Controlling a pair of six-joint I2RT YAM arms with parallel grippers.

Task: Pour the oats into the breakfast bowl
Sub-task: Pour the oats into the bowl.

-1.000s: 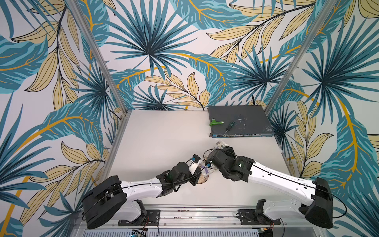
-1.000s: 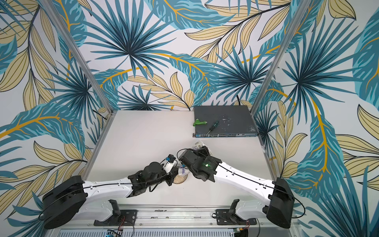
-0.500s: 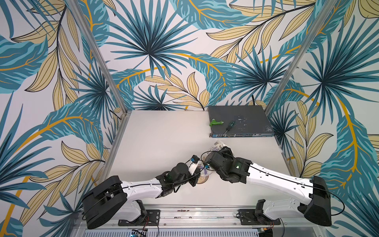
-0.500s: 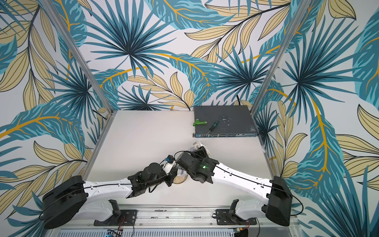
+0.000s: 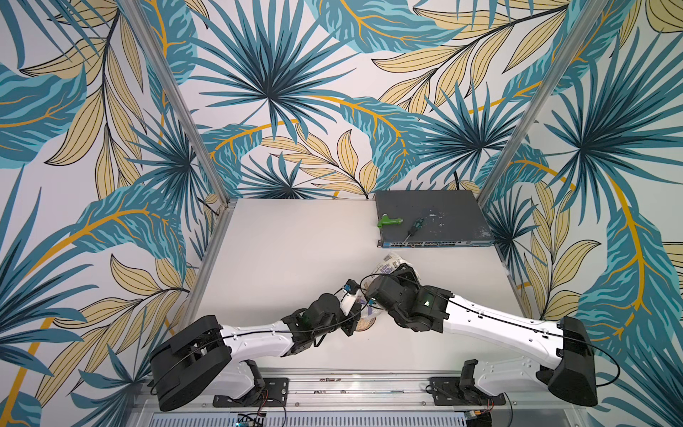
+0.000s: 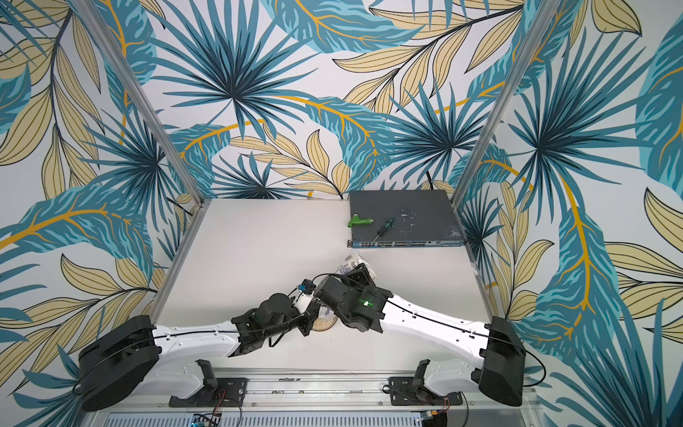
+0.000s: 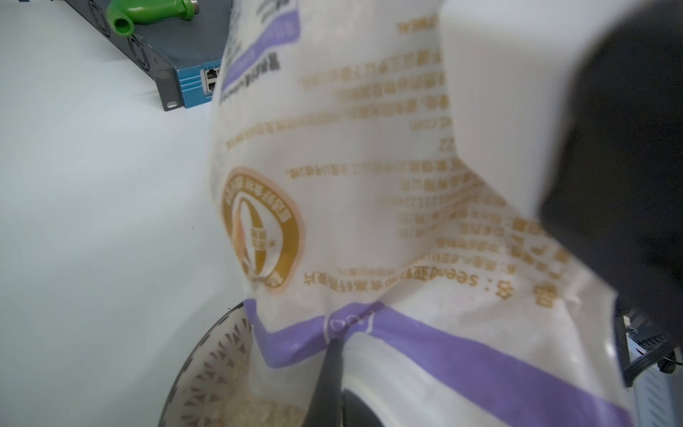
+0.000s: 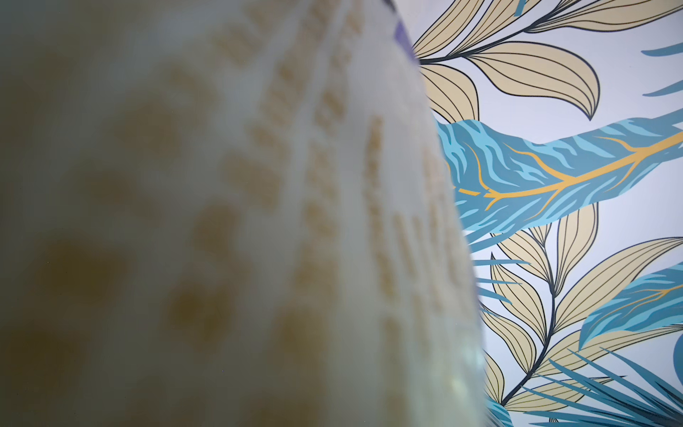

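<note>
The oats bag (image 7: 369, 177), clear plastic with a purple stripe and gold print, hangs tilted over the breakfast bowl (image 7: 218, 366), mouth end down. Pale oats (image 7: 258, 410) lie in the bowl. My left gripper (image 7: 337, 351) is shut on the bag's lower edge at the purple stripe. In both top views the two arms meet near the table's front middle above the bowl (image 5: 366, 325) (image 6: 325, 325). My right gripper (image 5: 401, 276) is shut round the bag's upper part (image 5: 392, 263), which sticks out beyond it. The bag (image 8: 221, 222) fills most of the right wrist view and hides the jaws.
A dark grey network switch (image 5: 432, 218) lies at the table's back right, with a green pipe fitting (image 5: 388, 221) and a screwdriver (image 5: 414, 230) on top. Aluminium posts (image 5: 177, 103) stand at the back corners, and leaf-patterned walls enclose the table.
My right gripper has shifted slightly left with the bag, closer to the left gripper and over more of the bowl. The left gripper keeps its grip.
</note>
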